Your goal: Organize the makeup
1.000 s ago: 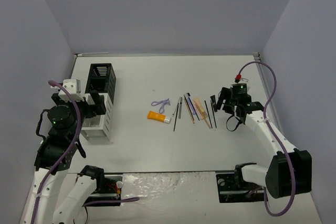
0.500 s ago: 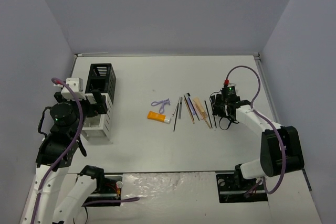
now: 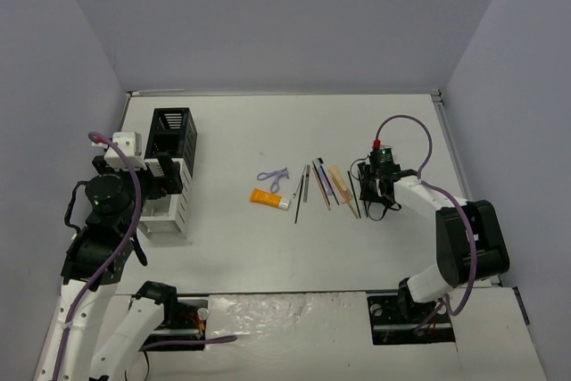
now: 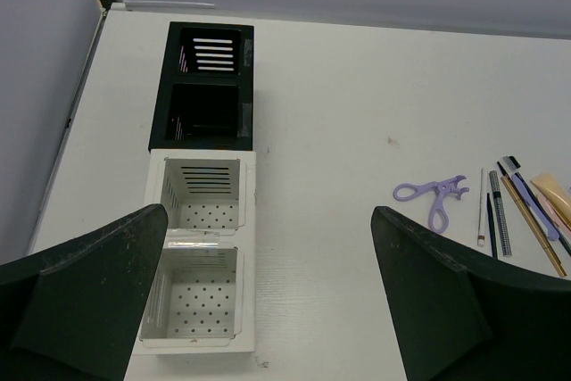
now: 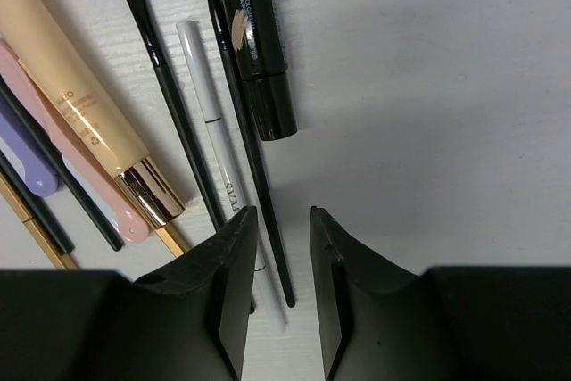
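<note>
Right wrist view crops most of the makeup. The black mascara tube (image 5: 259, 42), the tan tube (image 5: 62, 86) with its gold cap, and the pink and purple sticks beside it all run off the frame's top or left edge. The right gripper (image 5: 282, 213) has its jaws narrowly apart, straddling the lower end of a thin black pencil (image 5: 243, 122); neither finger visibly presses it. A white pencil (image 5: 214, 122) lies just beside it, its lower end slipping under the finger on the frame's left. A flat-tipped black brush (image 5: 169, 86) lies next along.

In the top external view these items are only fine lines, too small to tell apart, and the right gripper covers the row's right end. That view does place the row right of the tabletop's (image 3: 241, 247) centre. It also shows the orange tube (image 3: 266, 197) and purple looped tool (image 3: 274, 176) at the row's left end, which the right wrist camera misses.

Only the left wrist view looks into the rack (image 4: 246, 220) near the tabletop's left edge. Both white compartments show their perforated floors in full, while the two black ones are too dark to read. The left gripper (image 4: 269, 220) hangs above it, fingers spread wide.
</note>
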Robot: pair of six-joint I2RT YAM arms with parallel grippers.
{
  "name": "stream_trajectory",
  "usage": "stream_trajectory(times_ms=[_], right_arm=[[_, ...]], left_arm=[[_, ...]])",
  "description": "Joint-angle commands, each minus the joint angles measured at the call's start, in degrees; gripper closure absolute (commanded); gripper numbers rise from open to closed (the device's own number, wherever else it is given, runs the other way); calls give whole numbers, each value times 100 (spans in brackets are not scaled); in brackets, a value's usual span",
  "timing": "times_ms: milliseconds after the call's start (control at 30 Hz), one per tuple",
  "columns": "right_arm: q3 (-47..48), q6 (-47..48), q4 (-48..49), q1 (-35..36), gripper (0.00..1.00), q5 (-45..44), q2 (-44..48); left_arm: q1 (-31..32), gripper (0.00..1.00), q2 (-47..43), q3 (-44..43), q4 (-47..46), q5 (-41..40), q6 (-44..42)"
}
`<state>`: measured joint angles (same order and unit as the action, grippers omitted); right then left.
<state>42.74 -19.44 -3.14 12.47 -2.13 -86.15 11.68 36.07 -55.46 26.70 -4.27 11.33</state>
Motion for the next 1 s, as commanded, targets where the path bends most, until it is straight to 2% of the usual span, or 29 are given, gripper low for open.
stream_trajectory(times_ms=[0,667,967], right_arm=[[82,37,191,54,74,-115,-71],[164,2,75,178,82,-68,-421],[183,25,13,261,93,-196,-382]], left_arm=[[24,3,75,-82,-420,76,-55],[27,3,49,-70,-420,93,-53],[18,3,58,-61,-424,102,-57]])
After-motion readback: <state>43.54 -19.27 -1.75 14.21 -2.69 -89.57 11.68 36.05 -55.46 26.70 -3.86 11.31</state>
